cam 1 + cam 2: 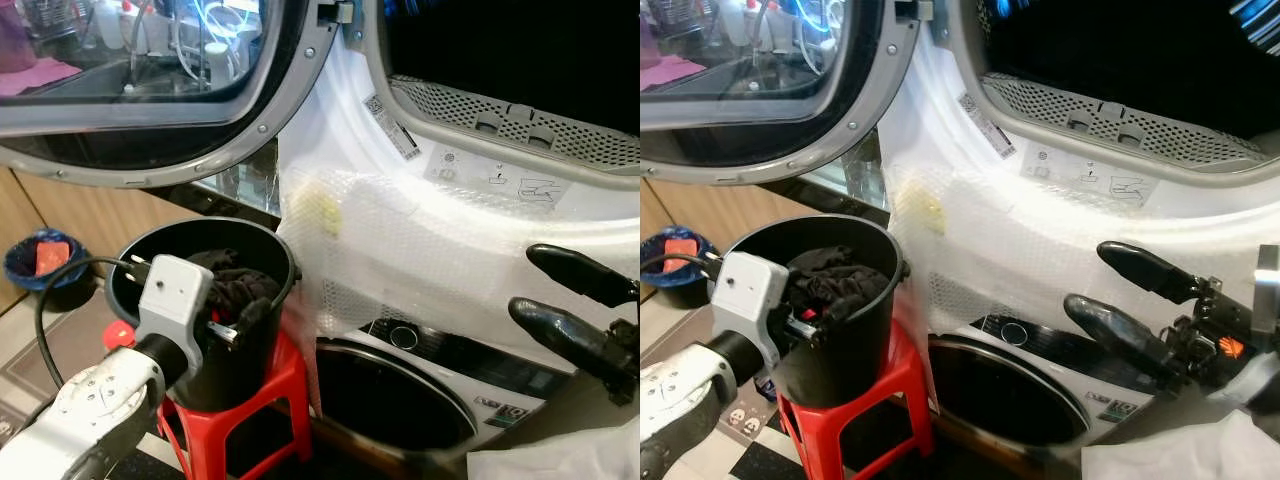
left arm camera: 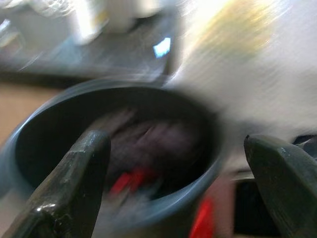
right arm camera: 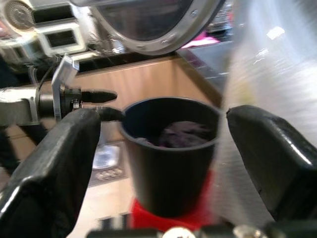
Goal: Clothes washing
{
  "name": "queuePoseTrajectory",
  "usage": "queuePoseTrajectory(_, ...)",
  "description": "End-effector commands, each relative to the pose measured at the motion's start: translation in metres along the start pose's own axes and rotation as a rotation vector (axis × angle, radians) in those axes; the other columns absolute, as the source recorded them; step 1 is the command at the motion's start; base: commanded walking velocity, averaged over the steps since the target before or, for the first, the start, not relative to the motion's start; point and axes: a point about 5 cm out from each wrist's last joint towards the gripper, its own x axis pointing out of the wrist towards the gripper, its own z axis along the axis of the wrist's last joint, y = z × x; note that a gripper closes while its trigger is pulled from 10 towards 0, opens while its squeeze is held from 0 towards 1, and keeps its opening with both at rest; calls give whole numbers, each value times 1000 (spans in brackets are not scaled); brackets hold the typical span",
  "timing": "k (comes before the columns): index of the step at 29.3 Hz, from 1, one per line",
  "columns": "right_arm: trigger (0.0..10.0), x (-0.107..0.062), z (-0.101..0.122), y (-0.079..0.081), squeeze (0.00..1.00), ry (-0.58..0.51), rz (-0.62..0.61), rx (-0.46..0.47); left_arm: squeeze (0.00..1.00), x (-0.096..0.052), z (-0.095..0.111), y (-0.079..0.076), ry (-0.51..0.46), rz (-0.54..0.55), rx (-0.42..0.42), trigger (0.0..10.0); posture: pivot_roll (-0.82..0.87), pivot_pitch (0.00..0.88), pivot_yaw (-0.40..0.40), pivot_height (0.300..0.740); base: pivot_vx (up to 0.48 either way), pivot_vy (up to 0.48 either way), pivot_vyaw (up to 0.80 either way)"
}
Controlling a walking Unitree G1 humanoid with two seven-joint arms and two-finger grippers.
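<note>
A black bucket (image 1: 255, 345) holding dark clothes (image 1: 235, 278) stands on a red stool (image 1: 275, 385), left of the washer. My left gripper (image 1: 240, 315) is open at the bucket's near rim, just over the clothes, with nothing between its fingers (image 2: 74, 173). My right gripper (image 1: 545, 295) is open and empty in the air on the right, in front of the bubble-wrapped washer front (image 1: 420, 250). The upper machine's round door (image 1: 150, 90) stands open at the top left, and its dark drum opening (image 1: 520, 50) is at the top right.
A lower machine with a round dark door (image 1: 390, 400) sits beneath the wrapped panel, right beside the stool. A blue bowl (image 1: 45, 262) with something red in it lies on the floor at the far left. A black cable (image 1: 60, 290) loops from my left wrist.
</note>
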Motion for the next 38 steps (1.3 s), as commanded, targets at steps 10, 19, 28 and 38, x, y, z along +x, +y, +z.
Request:
queuePoseTrajectory(10,10000,22,-13,6,0,5,2,7,0,2,2,24,-6,63,-30,10000,37,161,-81,740,0,0,0)
queuePoseTrajectory(19,10000,28,-17,1,0,-15,-60,-17,0,9,4,41,13,109,0,10000,36,165,-75,740,0,0,0)
queuePoseTrajectory(28,10000,39,-31,-3,0,-61,-136,22,0,22,6,48,28,149,16,10000,27,159,-59,740,0,0,0)
queuePoseTrajectory(38,10000,37,-50,-8,0,-84,-238,65,0,26,6,46,-1,137,3,10000,19,147,-52,740,0,-249,0)
